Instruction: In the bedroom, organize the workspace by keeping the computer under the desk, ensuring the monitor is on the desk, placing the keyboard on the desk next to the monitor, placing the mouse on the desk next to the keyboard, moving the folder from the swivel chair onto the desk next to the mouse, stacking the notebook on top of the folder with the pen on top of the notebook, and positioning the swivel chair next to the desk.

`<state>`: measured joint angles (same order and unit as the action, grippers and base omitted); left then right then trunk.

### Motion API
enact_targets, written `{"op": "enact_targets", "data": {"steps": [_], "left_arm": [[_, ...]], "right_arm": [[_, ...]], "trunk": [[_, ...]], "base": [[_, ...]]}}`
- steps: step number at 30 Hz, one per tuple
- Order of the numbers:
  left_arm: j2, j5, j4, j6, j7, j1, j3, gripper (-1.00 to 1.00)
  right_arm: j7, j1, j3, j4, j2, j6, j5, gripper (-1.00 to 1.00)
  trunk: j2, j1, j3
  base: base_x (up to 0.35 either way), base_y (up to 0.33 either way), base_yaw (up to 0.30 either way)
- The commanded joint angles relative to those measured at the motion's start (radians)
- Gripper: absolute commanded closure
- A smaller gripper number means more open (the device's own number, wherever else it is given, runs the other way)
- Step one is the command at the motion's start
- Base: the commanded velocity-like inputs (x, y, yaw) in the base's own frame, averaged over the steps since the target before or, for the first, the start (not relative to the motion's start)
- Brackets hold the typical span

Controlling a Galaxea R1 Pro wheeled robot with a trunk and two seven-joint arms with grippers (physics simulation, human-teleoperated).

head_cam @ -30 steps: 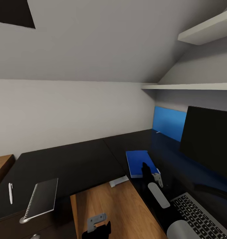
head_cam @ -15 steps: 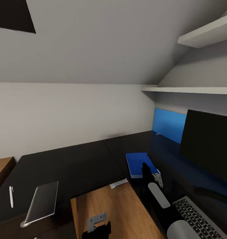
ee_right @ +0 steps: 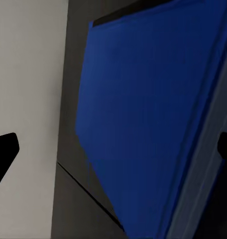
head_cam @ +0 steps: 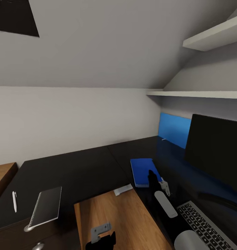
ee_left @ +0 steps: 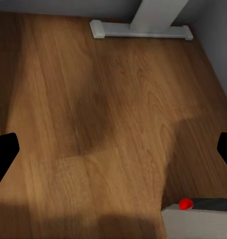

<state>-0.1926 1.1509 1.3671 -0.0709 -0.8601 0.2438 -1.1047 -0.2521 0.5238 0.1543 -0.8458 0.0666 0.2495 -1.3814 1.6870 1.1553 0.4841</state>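
Note:
A blue folder (head_cam: 142,171) lies flat on the black desk (head_cam: 80,170), left of the dark monitor (head_cam: 215,151). My right gripper (head_cam: 153,177) hovers just over the folder's near edge, open; in the right wrist view the blue folder (ee_right: 148,124) spans the gap between the spread right gripper (ee_right: 113,152) fingers. The grey keyboard (head_cam: 205,227) lies in front of the monitor. At the far left a black spiral notebook (head_cam: 46,208) and a white pen (head_cam: 14,201) rest on a dark surface. My left gripper (head_cam: 101,239) hangs open over the wooden floor (ee_left: 108,114).
A blue panel (head_cam: 174,128) stands against the wall behind the monitor, with white shelves (head_cam: 201,93) above. The desk's white foot (ee_left: 140,30) rests on the floor. A drawer knob (head_cam: 37,246) shows below the notebook. A brown wooden top (head_cam: 2,173) sits at the left edge.
The whole picture has drifted slightly, so the camera moved. Both arms and the desk's things keep their places relative to each other.

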Motion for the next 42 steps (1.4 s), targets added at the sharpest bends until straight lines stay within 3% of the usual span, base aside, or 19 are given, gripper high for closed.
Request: {"op": "enact_targets", "data": {"steps": [1, 9, 20, 26, 28, 35, 39, 42], "left_arm": [[-0.001, 0.008, 0.001, -0.007, -0.004, 0.002, -0.003, -1.00], [-0.001, 0.009, 0.001, -0.007, -0.005, 0.002, -0.002, -1.00], [-0.001, 0.009, -0.001, -0.007, -0.005, 0.002, -0.002, -1.00], [-0.001, 0.009, -0.026, -0.007, -0.005, 0.002, 0.000, -1.00], [-0.001, 0.008, -0.029, -0.007, -0.005, 0.002, -0.001, -1.00], [-0.001, 0.007, -0.031, -0.007, -0.005, 0.002, -0.001, -1.00], [-0.001, 0.007, -0.031, -0.007, -0.005, 0.002, -0.001, -1.00], [-0.001, 0.007, -0.031, -0.007, -0.005, 0.002, -0.001, -1.00]], "right_arm": [[-0.003, 0.001, 0.004, -0.001, -0.001, 0.008, -0.010, -1.00], [-0.003, 0.001, 0.004, -0.001, -0.001, 0.008, -0.010, -1.00], [0.000, 0.001, 0.004, -0.006, -0.002, 0.008, -0.010, -1.00], [0.001, 0.000, 0.012, -0.089, -0.008, 0.007, -0.002, -1.00], [0.002, -0.001, 0.014, -0.111, -0.009, 0.005, 0.012, -1.00], [0.003, -0.017, 0.024, -0.285, -0.011, -0.001, 0.130, -1.00], [0.000, -0.021, 0.025, -0.313, -0.011, -0.006, 0.139, -1.00], [-0.005, -0.022, 0.025, -0.322, -0.017, -0.070, 0.141, -1.00]], "trunk": [[0.001, 0.000, 0.001], [0.001, 0.000, 0.001], [-0.076, -0.042, -0.033], [-0.083, -0.046, -0.036], [-0.083, -0.046, -0.036], [-0.083, -0.046, -0.036], [-0.083, -0.046, -0.036], [-0.083, -0.046, -0.036]], "base": [[-0.035, -0.011, 0.000], [-0.008, -0.002, 0.000], [0.000, 0.000, 0.000], [0.000, 0.000, 0.000], [0.000, 0.000, 0.000], [0.000, 0.000, 0.000], [0.000, 0.000, 0.000], [0.000, 0.000, 0.000]]}}
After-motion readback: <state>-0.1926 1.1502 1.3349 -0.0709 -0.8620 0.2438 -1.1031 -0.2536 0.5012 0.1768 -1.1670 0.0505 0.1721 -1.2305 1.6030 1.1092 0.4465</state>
